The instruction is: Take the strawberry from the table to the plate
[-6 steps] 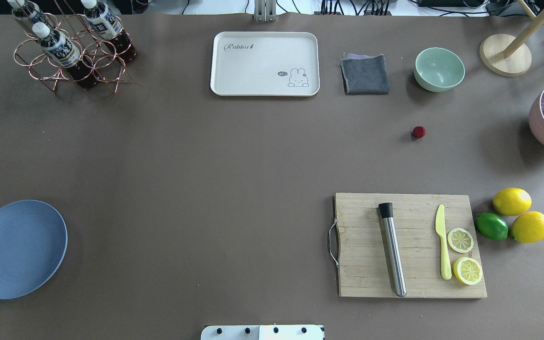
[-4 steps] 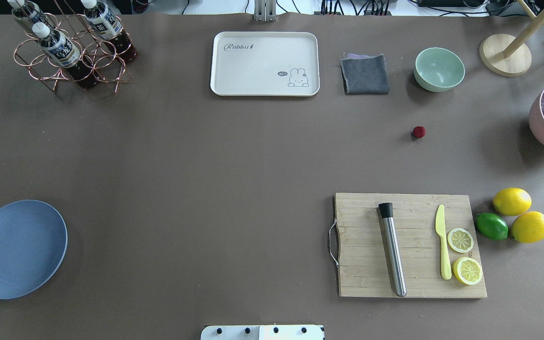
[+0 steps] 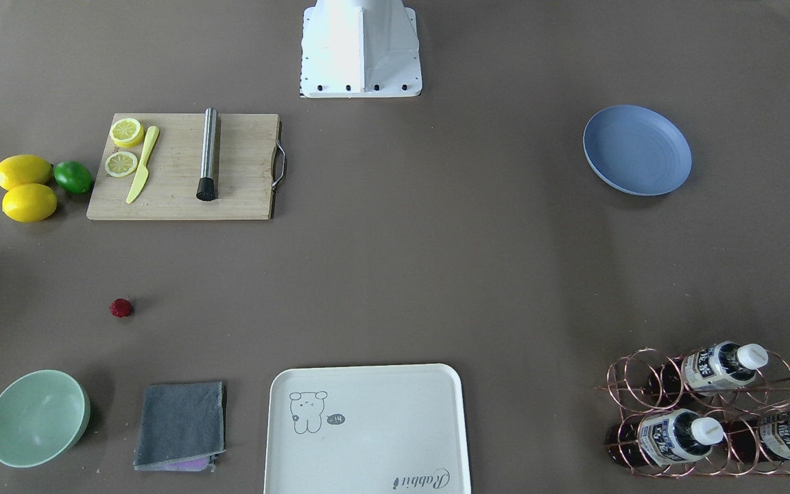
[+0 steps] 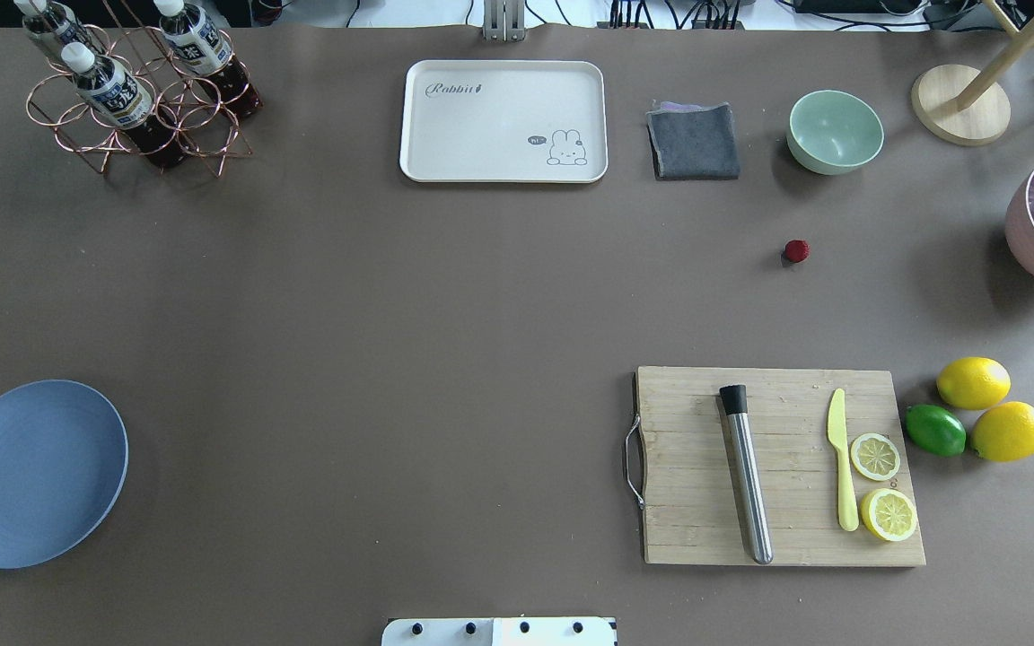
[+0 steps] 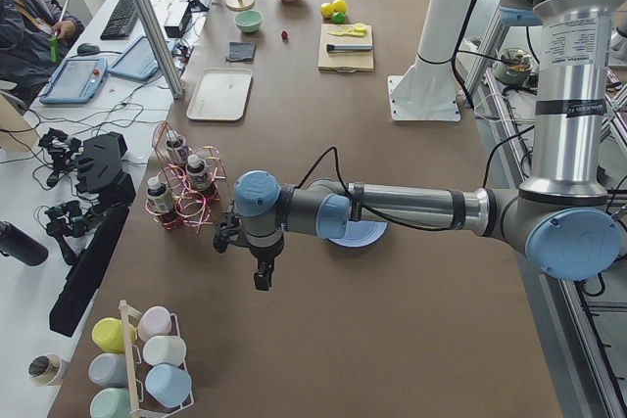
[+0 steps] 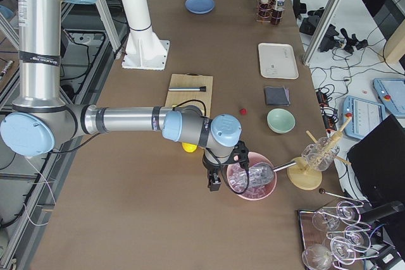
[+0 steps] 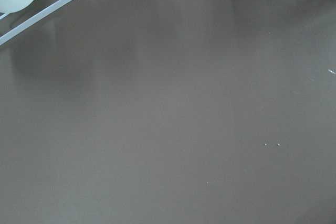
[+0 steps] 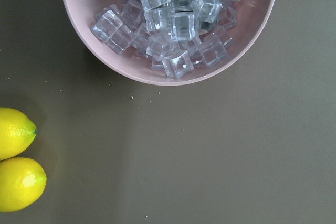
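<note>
The strawberry [image 4: 796,250] [image 3: 121,308] [image 6: 242,111] is a tiny dark-red berry lying alone on the grey-brown table [image 4: 391,305], between the mint bowl and the cutting board. The blue plate [image 4: 32,471] [image 3: 636,149] sits bare at the table's left edge. Neither gripper appears in the overhead or front views. My left gripper [image 5: 263,279] hangs over bare table beyond the plate, far from the berry. My right gripper [image 6: 213,184] hovers beside the pink ice bowl [image 8: 168,24]. These side views do not let me tell whether either gripper is open or shut.
A wooden cutting board [image 4: 687,529] carries a steel muddler, a yellow knife and two lemon halves. Two lemons [image 4: 973,382] and a lime [image 4: 935,430] lie to its right. The cream tray [image 4: 503,121], grey cloth [image 4: 694,142], mint bowl [image 4: 835,131] and bottle rack [image 4: 135,99] line the far side.
</note>
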Controlling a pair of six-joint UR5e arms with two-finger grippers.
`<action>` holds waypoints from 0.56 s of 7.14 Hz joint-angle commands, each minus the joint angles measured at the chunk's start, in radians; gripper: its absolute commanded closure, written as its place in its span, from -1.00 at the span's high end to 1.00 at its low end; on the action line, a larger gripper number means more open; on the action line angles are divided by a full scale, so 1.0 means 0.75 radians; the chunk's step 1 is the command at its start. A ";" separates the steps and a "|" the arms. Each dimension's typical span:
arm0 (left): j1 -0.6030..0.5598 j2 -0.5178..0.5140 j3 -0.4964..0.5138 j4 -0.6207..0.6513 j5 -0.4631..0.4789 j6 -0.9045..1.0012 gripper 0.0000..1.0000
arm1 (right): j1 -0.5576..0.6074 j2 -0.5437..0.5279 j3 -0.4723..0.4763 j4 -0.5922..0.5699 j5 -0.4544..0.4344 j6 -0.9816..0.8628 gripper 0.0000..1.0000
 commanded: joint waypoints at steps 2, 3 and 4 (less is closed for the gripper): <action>0.027 0.002 -0.001 -0.002 0.005 -0.002 0.96 | 0.000 0.000 0.001 -0.001 0.000 0.000 1.00; 0.027 0.002 -0.001 -0.002 0.001 0.000 0.96 | 0.000 0.002 0.001 0.001 -0.002 -0.002 1.00; 0.027 0.002 -0.003 -0.002 -0.003 -0.002 0.95 | -0.002 0.002 0.001 0.003 -0.004 -0.002 1.00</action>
